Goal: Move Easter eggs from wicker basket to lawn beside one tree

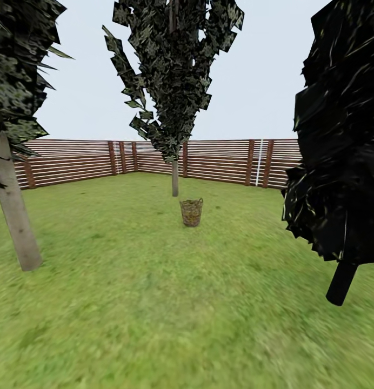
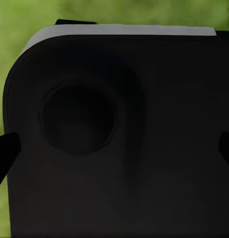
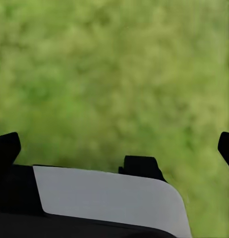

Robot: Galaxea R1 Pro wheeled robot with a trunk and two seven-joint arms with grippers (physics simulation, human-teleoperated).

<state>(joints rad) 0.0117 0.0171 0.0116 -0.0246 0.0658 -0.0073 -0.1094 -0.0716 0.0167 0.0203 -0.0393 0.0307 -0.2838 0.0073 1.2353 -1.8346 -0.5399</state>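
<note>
- Left gripper (image 2: 114,148): the left wrist view shows two dark fingertips (image 2: 5,148) at opposite edges, spread wide, nothing between them. A dark robot body panel (image 2: 119,139) with a pale top edge sits close in front of the camera, which suggests the arm is folded in for travel.
- Right gripper (image 3: 114,148): fingertips likewise set wide apart and empty, pointing down at blurred grass over a grey-white robot panel (image 3: 104,198). Judged a stowed posture as well.
- Lawn (image 1: 154,324): open green grass occupies the near ground.
- Near trees: a pale-trunked tree (image 1: 14,216) stands at the lawn's left side; a black conifer (image 1: 338,162) at its right side.
- Wicker basket (image 1: 191,212): upright at mid-lawn, well ahead of the robot and out of reach. Contents are too small to tell.
- Slim-trunked tree (image 1: 175,178): just behind the basket, a convenient drop site.
- Slat fence (image 1: 219,159): closes the lawn's far edge.
- Step in hand, as judged: the approach drive.
</note>
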